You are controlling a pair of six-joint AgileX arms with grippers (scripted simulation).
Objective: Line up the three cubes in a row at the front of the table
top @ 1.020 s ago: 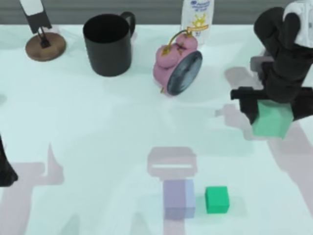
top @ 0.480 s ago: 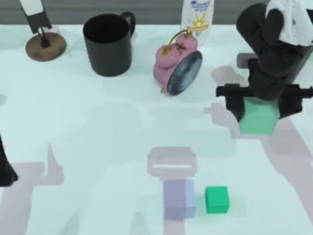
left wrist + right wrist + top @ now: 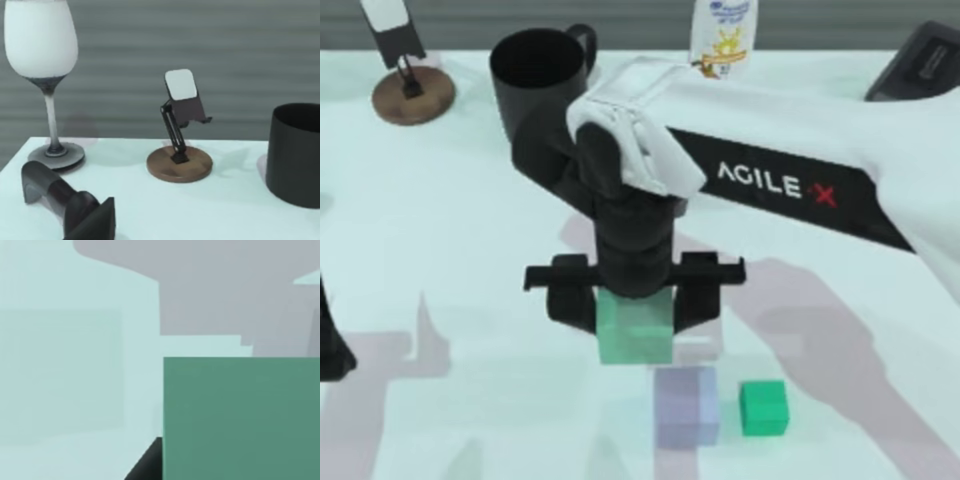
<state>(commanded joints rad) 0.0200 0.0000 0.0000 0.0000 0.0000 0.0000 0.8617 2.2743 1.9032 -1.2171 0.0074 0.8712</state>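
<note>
My right gripper [image 3: 635,306] is shut on the larger mint-green cube [image 3: 635,330], its fingers [image 3: 570,300] pressed against the cube's two sides. It hangs over the table [image 3: 470,250] just behind and left of the lavender-blue cube [image 3: 686,405]. The small bright green cube [image 3: 763,407] rests right of the lavender one, both near the front edge. In the right wrist view the mint-green cube [image 3: 240,420] fills the lower right of the frame beside one dark finger [image 3: 147,467]. My left arm [image 3: 330,345] is parked at the left edge.
At the back stand a black mug [image 3: 535,70], a phone stand [image 3: 410,90] on a wooden base and a sunscreen bottle [image 3: 722,30]. My right arm crosses the table's middle from the right. The left wrist view also shows a wine glass [image 3: 42,50].
My right arm has swept from the back right to the front centre, carrying the mint-green cube, and now covers the pink alarm clock. The other two cubes have not moved.
</note>
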